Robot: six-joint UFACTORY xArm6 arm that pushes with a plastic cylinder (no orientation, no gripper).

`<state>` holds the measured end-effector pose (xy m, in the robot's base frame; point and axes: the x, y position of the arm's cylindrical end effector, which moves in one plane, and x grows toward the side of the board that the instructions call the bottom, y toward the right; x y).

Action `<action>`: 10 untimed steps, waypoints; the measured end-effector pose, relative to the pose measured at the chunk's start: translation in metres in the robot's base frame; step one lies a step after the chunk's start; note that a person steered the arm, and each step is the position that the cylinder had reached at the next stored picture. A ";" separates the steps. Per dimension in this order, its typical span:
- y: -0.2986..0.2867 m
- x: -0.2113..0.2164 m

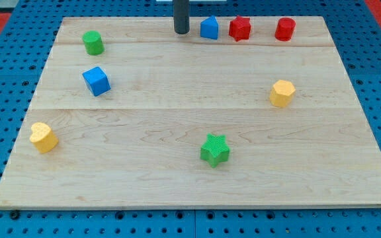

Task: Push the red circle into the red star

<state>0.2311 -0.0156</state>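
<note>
The red circle (285, 29) stands near the view's top right edge of the wooden board (177, 172). The red star (240, 28) stands to its left, with a gap of bare wood between them. A blue pentagon-like block (209, 28) sits just left of the red star. My tip (181, 31) rests on the board at the view's top centre, a little left of the blue block and well left of both red blocks, touching none of them.
A green cylinder (93, 42) stands at top left, a blue cube (96, 80) below it, and a yellow heart (43, 137) at the left edge. A yellow hexagon (282, 93) is at the right, and a green star (215, 149) at bottom centre.
</note>
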 end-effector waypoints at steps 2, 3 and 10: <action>0.039 0.000; 0.040 0.000; 0.115 0.089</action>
<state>0.3201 0.0999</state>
